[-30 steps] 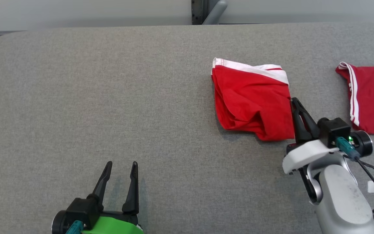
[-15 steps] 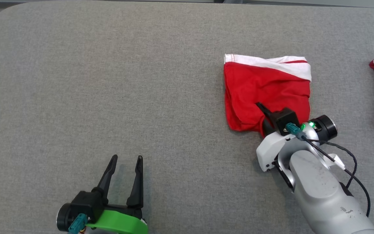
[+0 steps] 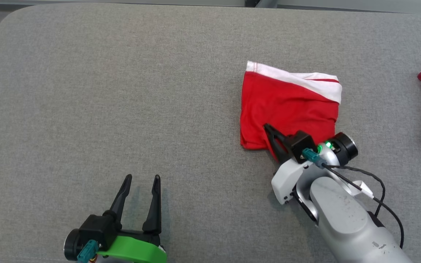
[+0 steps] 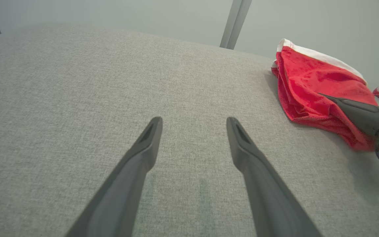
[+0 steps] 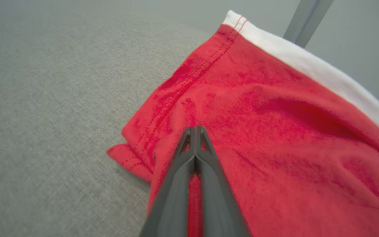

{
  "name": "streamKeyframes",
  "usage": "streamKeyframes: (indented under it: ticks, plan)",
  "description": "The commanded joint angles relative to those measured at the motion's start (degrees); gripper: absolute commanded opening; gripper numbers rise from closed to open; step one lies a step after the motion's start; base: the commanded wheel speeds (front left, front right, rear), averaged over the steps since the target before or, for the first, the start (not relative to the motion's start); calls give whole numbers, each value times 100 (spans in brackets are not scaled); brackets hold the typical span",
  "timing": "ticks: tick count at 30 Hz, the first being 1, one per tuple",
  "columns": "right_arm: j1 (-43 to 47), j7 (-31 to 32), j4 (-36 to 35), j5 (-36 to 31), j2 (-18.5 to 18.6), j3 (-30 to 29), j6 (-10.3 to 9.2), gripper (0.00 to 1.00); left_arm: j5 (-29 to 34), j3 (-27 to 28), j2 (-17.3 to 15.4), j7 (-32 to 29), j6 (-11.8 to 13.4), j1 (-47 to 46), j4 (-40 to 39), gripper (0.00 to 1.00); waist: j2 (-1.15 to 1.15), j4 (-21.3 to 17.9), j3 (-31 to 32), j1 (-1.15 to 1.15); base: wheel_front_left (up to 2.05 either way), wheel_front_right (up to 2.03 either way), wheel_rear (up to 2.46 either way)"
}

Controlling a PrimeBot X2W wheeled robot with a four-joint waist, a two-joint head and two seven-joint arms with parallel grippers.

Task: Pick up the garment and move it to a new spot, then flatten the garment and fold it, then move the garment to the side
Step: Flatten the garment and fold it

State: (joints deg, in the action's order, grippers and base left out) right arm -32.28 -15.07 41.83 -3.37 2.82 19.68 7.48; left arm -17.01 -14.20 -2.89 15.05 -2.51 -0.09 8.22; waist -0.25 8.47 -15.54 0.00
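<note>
The right end effector (image 3: 268,128) is pinched shut on the near edge of the rumpled red shorts with white waistband (image 3: 287,106), right of centre on the grey fabric desk (image 3: 122,91). The left end effector (image 3: 142,177) gapes wide, empty. I'd say tidying the fold is underway; setting aside remains.

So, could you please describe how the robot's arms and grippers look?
Both have two long, tapering dark fingers. The left gripper has a black base, green shell and teal connector. The right gripper joins a silver-and-white forearm, with a teal connector, green light and black cable.
</note>
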Motion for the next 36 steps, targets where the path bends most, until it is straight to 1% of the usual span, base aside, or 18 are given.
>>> streamKeyframes:
  ticks: [1,3,6,12,18,22,25,26,28,29,30,36]
  plan:
    - [89,-11,128,38,20,89,2,0,1,1,-7,14,24,-47,11,100,25,3,2,0,0,0,0]
    - [82,-11,200,58,17,157,2,0,-3,-7,-7,14,23,-49,17,100,25,7,7,0,0,0,0]
    - [26,-11,359,144,10,443,2,0,-21,-14,-8,14,27,-39,27,100,25,26,17,0,0,0,0]
    - [-2,-12,37,297,19,749,0,0,-24,11,-7,14,44,8,28,100,25,47,64,0,0,0,0]
    - [71,-12,271,452,17,998,0,0,-43,24,-8,14,56,74,34,100,25,8,146,0,0,0,0]
    - [137,-12,40,625,18,1035,0,0,-49,78,-7,14,85,117,18,100,25,-113,216,0,0,0,0]
    - [271,-13,-330,719,21,892,0,0,-42,168,-8,14,99,173,21,100,25,-237,301,0,0,0,0]
    - [440,-13,-653,746,20,705,0,19,-21,234,-8,14,108,219,14,100,25,-330,388,0,0,0,0]
    - [674,-12,-987,687,49,451,0,54,-9,294,-8,15,118,262,2,100,25,-417,483,0,0,0,0]
    - [808,-12,-1143,655,79,325,0,91,-6,340,-8,14,130,287,-7,100,25,-461,533,0,0,0,0]
    - [946,-12,-1305,613,118,180,0,100,-7,387,-8,14,137,319,-17,100,25,-502,577,0,0,0,0]
    - [1775,-13,-2201,468,234,-772,0,100,23,648,-9,14,132,449,-97,100,25,-694,806,0,0,0,0]
